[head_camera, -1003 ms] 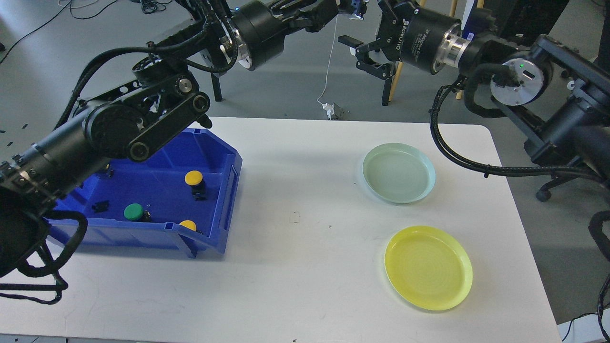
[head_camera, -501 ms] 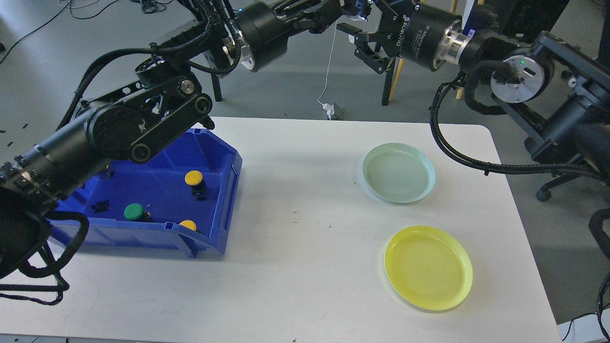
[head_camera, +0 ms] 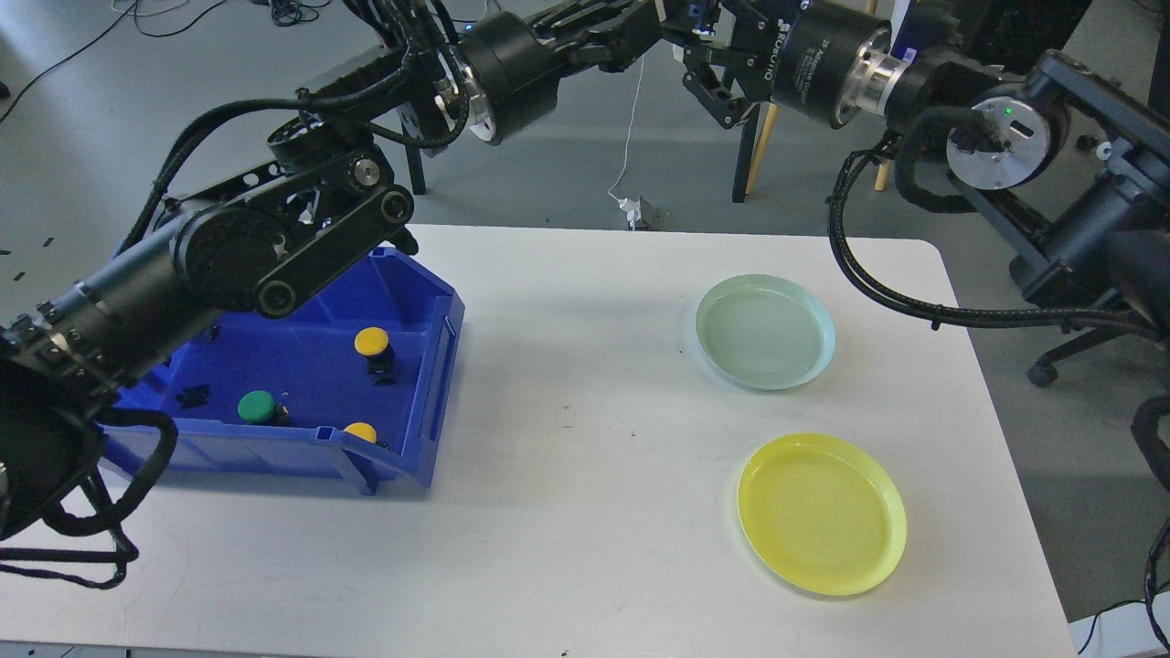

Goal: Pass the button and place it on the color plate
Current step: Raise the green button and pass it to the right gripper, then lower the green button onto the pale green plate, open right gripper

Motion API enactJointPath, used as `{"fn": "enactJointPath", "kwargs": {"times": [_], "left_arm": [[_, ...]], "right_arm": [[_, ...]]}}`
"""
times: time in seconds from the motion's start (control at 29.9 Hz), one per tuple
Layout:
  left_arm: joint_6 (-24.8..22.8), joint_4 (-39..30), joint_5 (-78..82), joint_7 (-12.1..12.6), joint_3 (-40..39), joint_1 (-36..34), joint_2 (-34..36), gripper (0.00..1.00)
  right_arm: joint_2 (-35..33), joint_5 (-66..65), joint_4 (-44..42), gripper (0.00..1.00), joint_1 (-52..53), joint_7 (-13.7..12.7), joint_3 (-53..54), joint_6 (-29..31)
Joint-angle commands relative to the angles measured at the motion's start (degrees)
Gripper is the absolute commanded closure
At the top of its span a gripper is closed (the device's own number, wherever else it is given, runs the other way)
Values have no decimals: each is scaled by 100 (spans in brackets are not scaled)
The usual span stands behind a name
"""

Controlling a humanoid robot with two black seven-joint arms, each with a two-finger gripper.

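While both arms reach high over the table's far edge, left gripper [head_camera: 660, 20] and right gripper [head_camera: 708, 55] almost tip to tip at the top of the view, well above the table [head_camera: 585, 512]. Left one dark, cut by the frame edge: clenched or released, cannot tell. Right one with fingers [head_camera: 722, 99] mostly closed; something small and blue between the two tips, too small to name or to say who grasps it. In the blue bin [head_camera: 439, 366] at left, three buttons: a yellow button [head_camera: 371, 342] toward the far side, a green button [head_camera: 256, 405] nearer and to the left, a second yellow one [head_camera: 361, 431] against the near wall. At right, a pale green plate [head_camera: 765, 332] far, a yellow plate [head_camera: 822, 514] near, apart from each other, both bare.
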Motion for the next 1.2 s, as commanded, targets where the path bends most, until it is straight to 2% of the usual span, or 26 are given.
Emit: {"fn": "enactJointPath", "kwargs": {"times": [0.0,0.03,0.17,0.47,0.64,0.77,0.97,1.17], "left_arm": [[21,5,-23,5,-64,3,-25,43],[39,5,-31,5,-82,12,-25,20],[153,5,-40,23,-91,12,-60,5],[65,-3,-391,93,-82,38,89,1],[83,-38,-594,93,-82,205,554,1],[100,-170,-620,23,-109,293,932,1],[92,-390,-936,14,-275,284,1188,1],[118,-574,-954,14,-399,293,1250,1]], "right_arm": [[8,-2,-6,77,4,-29,-4,-3],[8,-2,-6,77,4,-29,-4,-12],[8,-2,3,77,4,-29,-4,-12],[-114,-2,-243,78,-5,-37,48,-47],[-808,-11,-349,78,-198,-55,-65,-64],[-976,-343,-402,77,-672,-46,-478,-117],[-853,-960,-831,77,-1402,-20,-637,-143],[-142,-1390,-1587,77,-1604,6,-1076,-249]]}}
